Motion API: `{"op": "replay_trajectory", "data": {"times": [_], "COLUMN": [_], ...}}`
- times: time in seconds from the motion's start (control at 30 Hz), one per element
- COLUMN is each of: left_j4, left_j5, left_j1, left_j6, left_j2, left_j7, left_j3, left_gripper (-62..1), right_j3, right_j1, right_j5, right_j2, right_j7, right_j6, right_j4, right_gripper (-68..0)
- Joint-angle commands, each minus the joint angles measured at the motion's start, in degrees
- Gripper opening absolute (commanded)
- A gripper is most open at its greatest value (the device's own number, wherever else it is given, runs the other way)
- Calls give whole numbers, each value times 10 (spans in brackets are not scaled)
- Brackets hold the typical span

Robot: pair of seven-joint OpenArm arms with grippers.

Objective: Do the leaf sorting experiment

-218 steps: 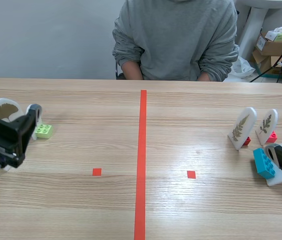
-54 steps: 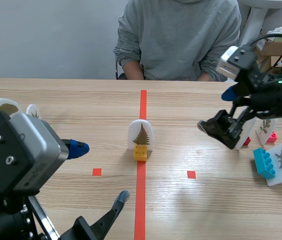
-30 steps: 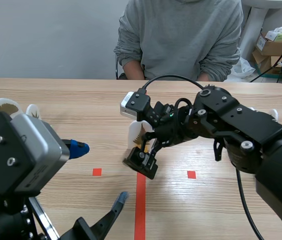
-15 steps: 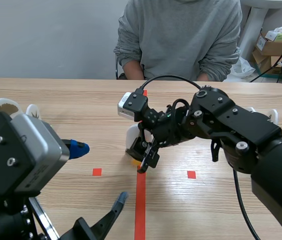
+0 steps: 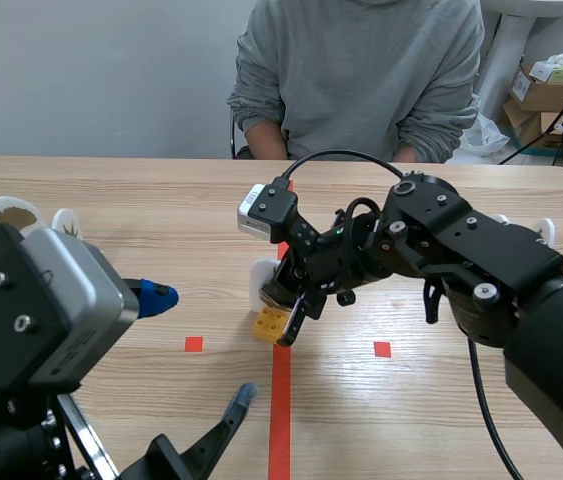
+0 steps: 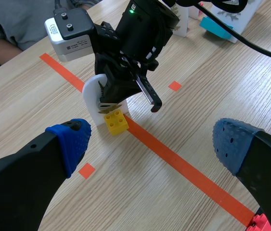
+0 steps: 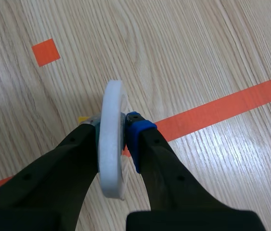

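- The right gripper (image 7: 111, 126) clamps one white leaf card (image 7: 111, 96) with its yellow brick (image 5: 268, 322), at the centre tape line (image 5: 279, 420).
- The left gripper (image 6: 149, 144) gapes wide, near left.
- At least three other cards (image 5: 6, 213) (image 5: 65, 222) stand at the left edge.

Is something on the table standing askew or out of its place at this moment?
Yes. The white leaf card, pinched in the right claw, seems to lean, and its yellow block sits turned, beside the red centre line rather than square on it. Nothing looks spilled or broken.
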Motion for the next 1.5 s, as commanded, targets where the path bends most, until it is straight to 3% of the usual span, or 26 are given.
{"op": "replay_trajectory", "data": {"times": [0.0,0.13,0.2,0.37,0.57,0.8,1.27,1.47], "left_j4": [4,4,4,4,4,4,4,4], "left_j5": [-3,-3,-3,-3,-3,-3,-3,-3], "left_j1": [4,4,4,4,4,4,4,4], "left_j6": [0,0,0,0,0,-1,-2,-2], "left_j2": [3,3,3,3,3,3,3,3], "left_j7": [-8,-8,-8,-8,-8,-8,-8,-8], "left_j3": [-2,-2,-2,-2,-2,-2,-2,-2], "left_gripper": [-69,-69,-69,-69,-69,-69,-69,-69], "right_j3": [2,7,18,59,122,194,360,415], "right_j1": [14,14,11,-3,-52,-111,-260,-292], "right_j5": [5,24,46,100,117,137,160,166], "right_j2": [2,2,3,25,52,57,57,57], "right_j7": [6,-13,-34,-53,-96,-140,-155,-153], "right_j6": [1,0,-12,-83,-177,-223,-224,-224], "right_j4": [7,14,23,62,145,197,271,278], "right_gripper": [-658,-658,-658,-658,-658,-658,-658,-658]}}
